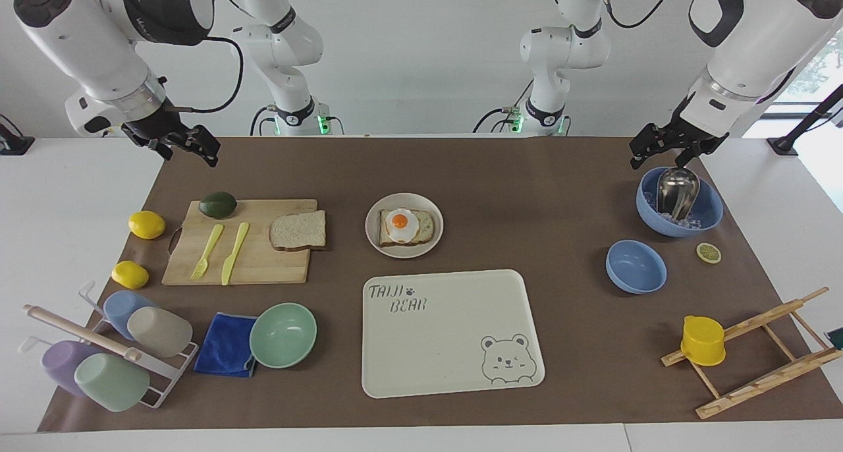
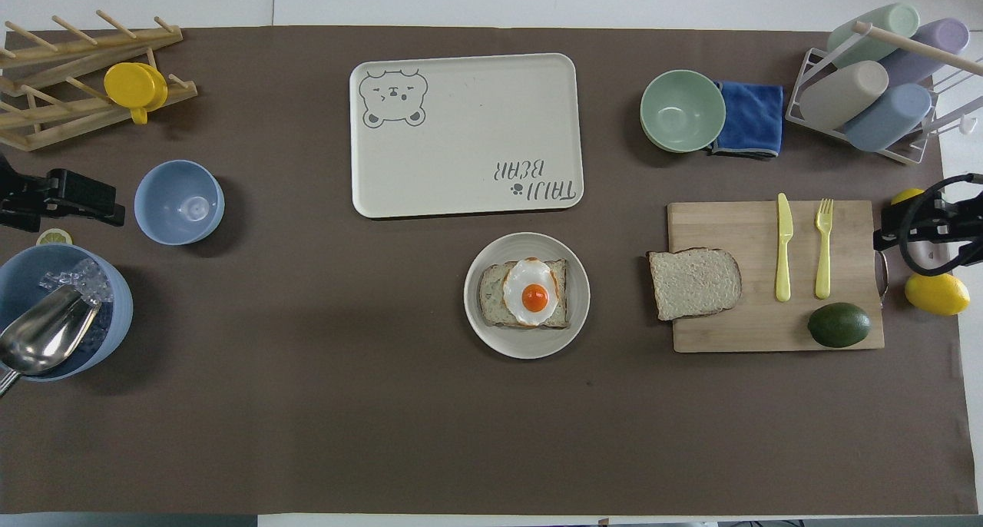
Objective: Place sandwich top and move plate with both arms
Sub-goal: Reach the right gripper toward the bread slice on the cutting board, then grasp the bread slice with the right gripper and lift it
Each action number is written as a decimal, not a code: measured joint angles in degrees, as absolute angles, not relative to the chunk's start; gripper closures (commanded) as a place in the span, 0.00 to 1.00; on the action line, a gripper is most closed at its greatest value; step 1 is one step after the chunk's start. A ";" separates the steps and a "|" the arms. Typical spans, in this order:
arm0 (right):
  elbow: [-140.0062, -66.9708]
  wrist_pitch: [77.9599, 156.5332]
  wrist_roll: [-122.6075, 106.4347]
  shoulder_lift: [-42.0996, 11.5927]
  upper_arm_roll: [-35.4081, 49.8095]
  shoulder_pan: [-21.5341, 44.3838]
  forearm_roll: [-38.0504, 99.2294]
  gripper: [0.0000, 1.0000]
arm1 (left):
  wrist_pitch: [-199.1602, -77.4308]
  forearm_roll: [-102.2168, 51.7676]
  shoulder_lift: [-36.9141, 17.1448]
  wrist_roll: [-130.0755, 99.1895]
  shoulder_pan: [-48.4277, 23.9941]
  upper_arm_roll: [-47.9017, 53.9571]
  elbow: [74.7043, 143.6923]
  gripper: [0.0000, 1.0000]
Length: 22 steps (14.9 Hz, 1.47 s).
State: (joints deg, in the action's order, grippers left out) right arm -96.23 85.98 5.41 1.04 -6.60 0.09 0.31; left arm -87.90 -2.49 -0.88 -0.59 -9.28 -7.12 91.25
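Both tools, left (image 1: 665, 150) and right (image 1: 188, 145), hang open and empty; sandwich top (image 1: 298, 230) lies flat, rounded crust away from plate (image 1: 404, 201)

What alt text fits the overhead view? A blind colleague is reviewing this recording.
A plain bread slice lies on a wooden cutting board, not yet on the egg-topped slice on the round plate at mid-table. The bear-print tray lies beside the plate, farther from the robots. Both grippers, left and right, wait open at the table's ends.
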 measured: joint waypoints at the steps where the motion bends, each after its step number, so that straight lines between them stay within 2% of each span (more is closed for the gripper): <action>1: -96.22 85.98 5.41 1.04 -6.60 0.09 0.31 0.00 | -87.90 -2.49 -0.88 -0.59 -9.28 -7.12 91.25 0.00; 13: -96.27 86.74 1.91 1.00 -5.64 1.82 -1.90 0.00 | -87.90 -2.49 -0.88 -0.59 -9.28 -7.12 91.25 0.00; 16: -96.44 85.83 5.61 -0.83 -5.50 8.44 -8.73 0.00 | -87.90 -2.49 -0.88 -0.59 -9.28 -7.12 91.25 0.00; 22: -95.96 86.33 19.30 -10.03 -5.09 21.90 -15.86 0.00 | -87.90 -2.49 -0.88 -0.59 -9.28 -7.12 91.25 0.00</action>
